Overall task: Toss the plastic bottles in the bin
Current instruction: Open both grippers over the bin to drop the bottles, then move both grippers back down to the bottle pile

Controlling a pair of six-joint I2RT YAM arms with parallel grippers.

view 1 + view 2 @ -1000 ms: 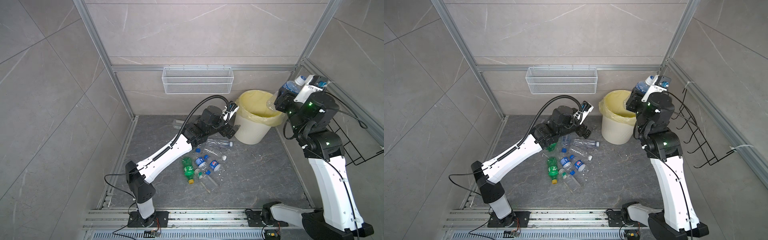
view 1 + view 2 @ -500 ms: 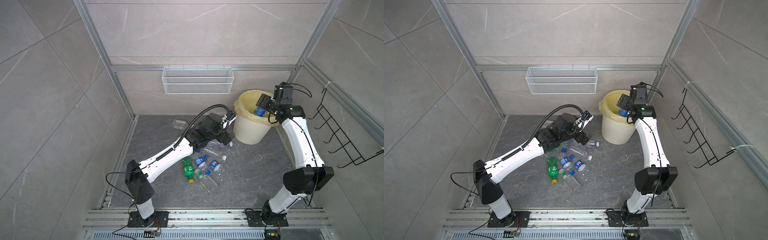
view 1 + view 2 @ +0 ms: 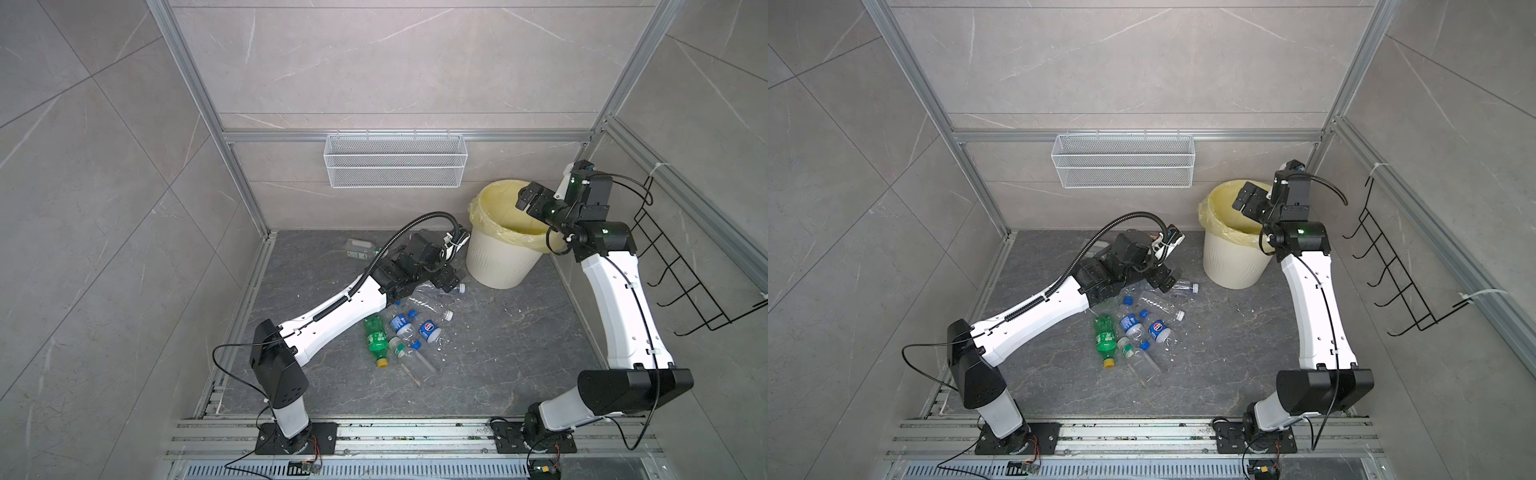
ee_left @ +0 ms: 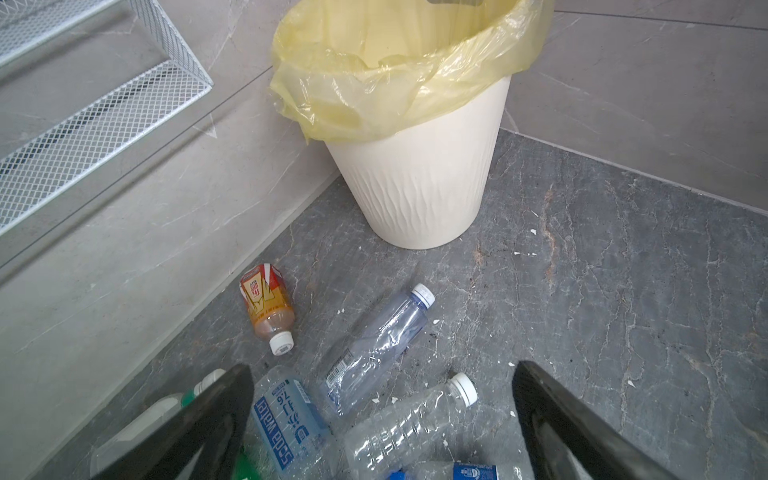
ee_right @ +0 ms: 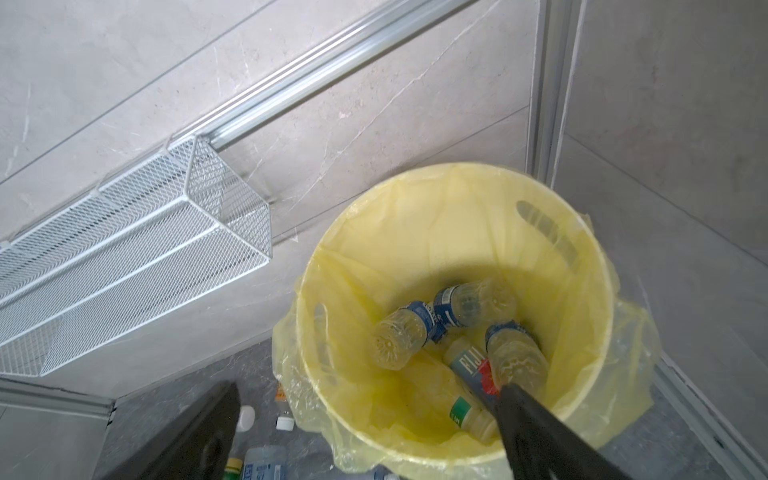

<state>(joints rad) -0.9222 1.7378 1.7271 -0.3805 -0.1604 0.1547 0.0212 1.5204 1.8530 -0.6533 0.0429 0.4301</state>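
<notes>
Several bottles [image 5: 399, 338] in bin [image 5: 457, 232], right-wrist only

Bottles [image 3: 400, 325] left of bin [image 3: 494, 262]

Lab robot cell, mock bathroom: stone-tile walls [image 3: 374, 62], aluminium frame [image 3: 395, 136], arm bases [image 3: 295, 440] on floor rail [image 3: 415, 435].

White wire mesh basket [image 3: 395, 166] on the back-wall rail [image 3: 395, 135], black wire rack [image 3: 681, 259] on the side wall, grey marbled floor [image 3: 498, 353].
</notes>
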